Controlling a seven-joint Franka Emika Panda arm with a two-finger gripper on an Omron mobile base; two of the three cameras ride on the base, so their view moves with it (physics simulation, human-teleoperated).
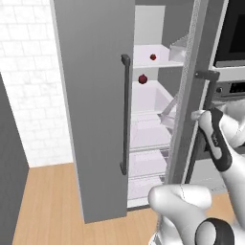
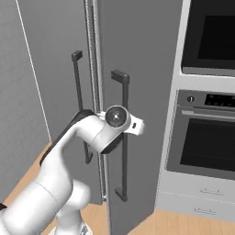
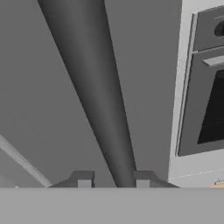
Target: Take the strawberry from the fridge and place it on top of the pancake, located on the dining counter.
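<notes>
Only from the left base view do we see inside the fridge (image 1: 95, 119): its right door stands open right of centre frame, and on the white shelves in the upper middle sit two small red fruits, the strawberry (image 1: 152, 57) above and a rounder dark-red fruit (image 1: 142, 79) below. From the right base view we see just the door fronts and an oven (image 2: 206, 137) at right. In the hand view, the gripper (image 3: 113, 181) has its fingertips (image 3: 84, 180) apart, straddling the dark door handle (image 3: 94, 96); contact is unclear.
</notes>
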